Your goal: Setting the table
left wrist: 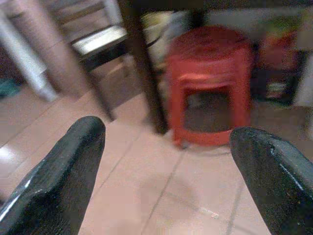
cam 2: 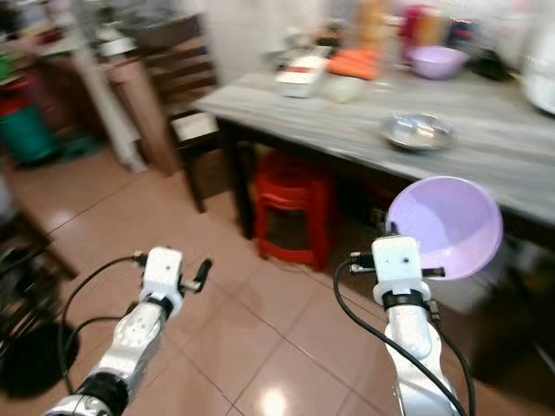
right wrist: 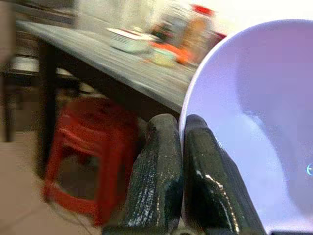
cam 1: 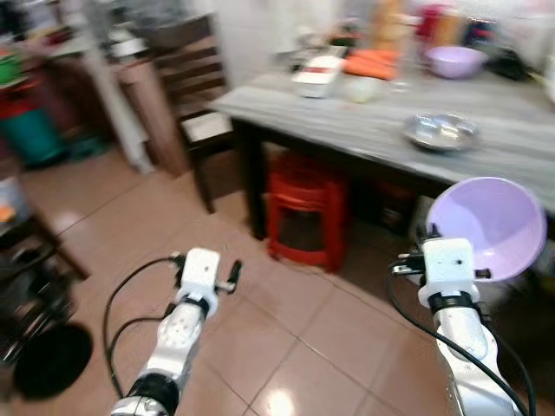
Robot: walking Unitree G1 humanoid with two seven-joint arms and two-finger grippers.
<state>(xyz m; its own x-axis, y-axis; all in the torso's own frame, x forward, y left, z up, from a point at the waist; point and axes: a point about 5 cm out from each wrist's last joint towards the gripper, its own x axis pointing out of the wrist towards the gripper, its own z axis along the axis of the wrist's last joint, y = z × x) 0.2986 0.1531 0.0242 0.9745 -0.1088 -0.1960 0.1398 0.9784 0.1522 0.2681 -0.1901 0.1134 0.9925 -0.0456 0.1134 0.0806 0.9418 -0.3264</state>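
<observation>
My right gripper (right wrist: 182, 125) is shut on the rim of a lilac bowl (cam 1: 490, 227), holding it tilted in the air in front of the table's near edge. The bowl's inside (right wrist: 264, 137) faces the wrist camera. My left gripper (left wrist: 166, 132) is open with nothing between its fingers, at about table-top height over the tiled floor to the left of the table. The grey wood-grain table (cam 1: 364, 130) stands ahead. On it are a steel bowl (cam 1: 440, 132), a second purple bowl (cam 1: 455, 61) at the back, a white container (cam 1: 318, 76) and an orange item (cam 1: 371, 63).
A red plastic stool (cam 1: 303, 212) sits under the table beside its dark leg. A wooden chair (cam 1: 195, 95) stands at the table's left end. A black rack (cam 1: 26, 286) is at the far left. Bottles and jars line the table's back.
</observation>
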